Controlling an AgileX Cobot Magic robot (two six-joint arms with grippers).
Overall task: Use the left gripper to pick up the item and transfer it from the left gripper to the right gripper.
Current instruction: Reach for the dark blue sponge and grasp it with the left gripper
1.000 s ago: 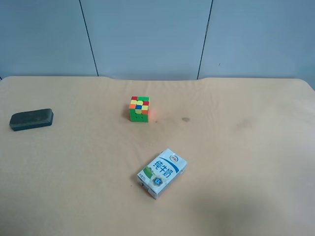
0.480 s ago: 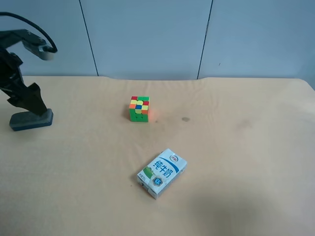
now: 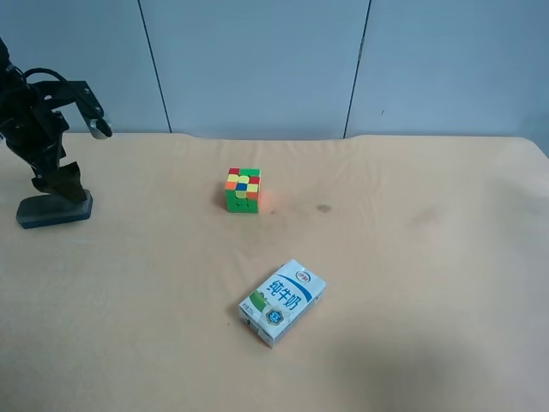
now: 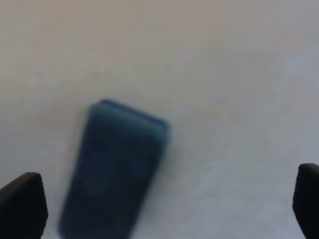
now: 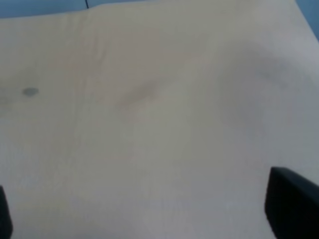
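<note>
Exterior high view: the tan counter [image 3: 412, 343] carries three objects. The cabled left arm [image 3: 34, 120] reaches in at the far left. The milk carton [image 3: 282, 302] lies near centre. The eraser block [image 3: 54, 209] lies flat at the left edge, well apart from both the carton and the puzzle cube [image 3: 243, 190] at far centre.

The left pincer [image 3: 62, 187] hangs directly over the right end of the eraser block. It does not touch the block. In the left wrist view its fingertips [image 4: 22, 204] stand wide apart with nothing held, and the block sits off-centre, close to one tip and slightly skewed. The right pincer [image 5: 149, 209] is likewise spread and grasps nothing. It views only bare counter.

Recommended procedure for the pick:
1. Shift the left pincer sideways until the block is centred between the tips.
2. Rotate the wrist so the jaws close squarely across the short width.
3. Move toward the block's middle, then descend until the tips straddle its sides.
4. Grip near one end only if the right pincer needs free length for the handover.
</note>
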